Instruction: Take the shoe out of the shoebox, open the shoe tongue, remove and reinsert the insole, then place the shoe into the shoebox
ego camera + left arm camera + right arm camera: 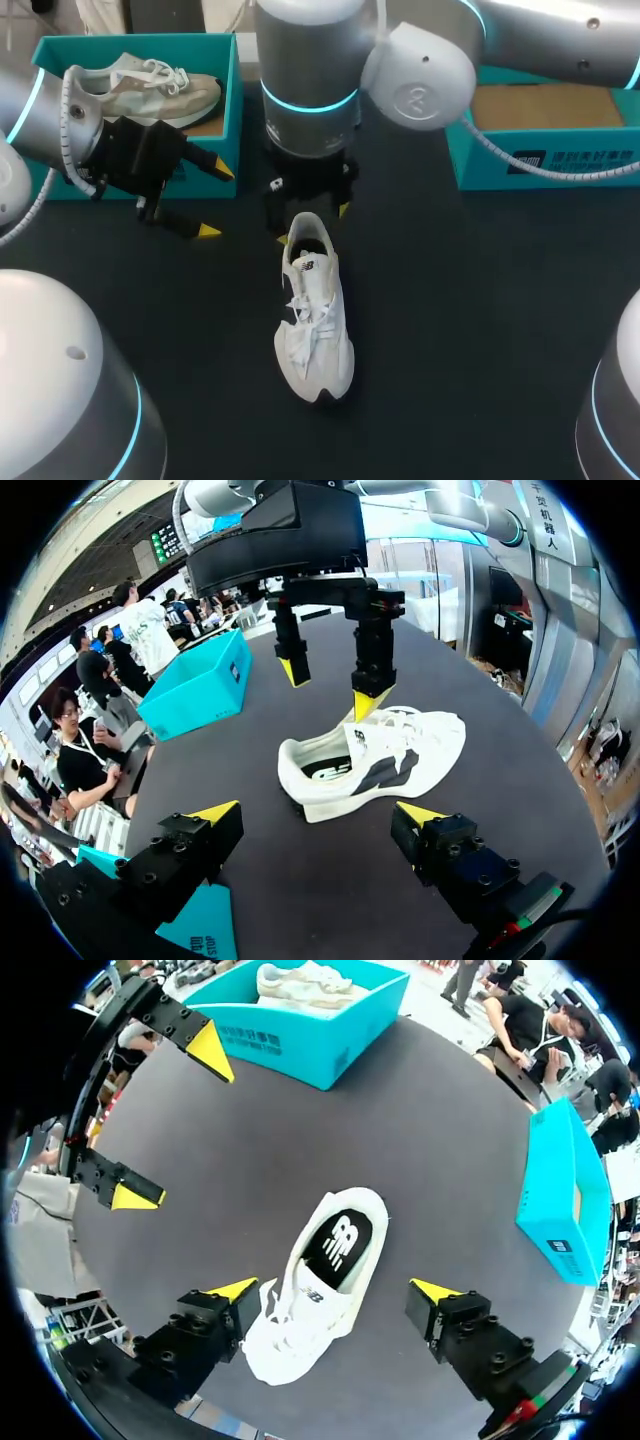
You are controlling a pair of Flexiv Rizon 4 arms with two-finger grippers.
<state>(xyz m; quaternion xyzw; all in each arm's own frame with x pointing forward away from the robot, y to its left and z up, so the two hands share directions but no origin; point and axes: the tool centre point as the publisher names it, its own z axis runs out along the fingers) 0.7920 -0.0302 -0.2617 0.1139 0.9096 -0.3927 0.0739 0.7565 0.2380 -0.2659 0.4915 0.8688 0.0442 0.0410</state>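
- In the middle of the table (pixel 480 330), a white shoe (pixel 315 320) is lying upright on its sole, out of any box, with its toe pointing at the near edge and its heel at the far edge.
- Inside the shoe, a dark insole (pixel 338 1243) is lying flat in the heel opening. The laces are sitting loose over the tongue.
- The right gripper (pixel 335 1288) is hovering over the heel end, fingers spread and gripping nothing. The shoe is sitting below and between them, untouched as far as can be seen.
- The left gripper (pixel 215 200) is hanging released and empty to the shoe's left, near the far-left shoebox (pixel 300 1048).
- That shoebox is holding a beige shoe (pixel 150 88). A second teal box (pixel 565 1190) is standing at the far-right corner.
- Progress, judged: taking the shoe out appears done. Returning it to a shoebox is not yet done.
- With the insole in place, either its removal is yet to come or it has already been refitted; which one is not showing.
- Hard to make out: whether the tongue is lifted open, since the laces are covering it.
- Cut off: the head view is cropping the far-right box's far side, and a wrist cable is crossing its front.
- Unclear: which box is meant for the white shoe.
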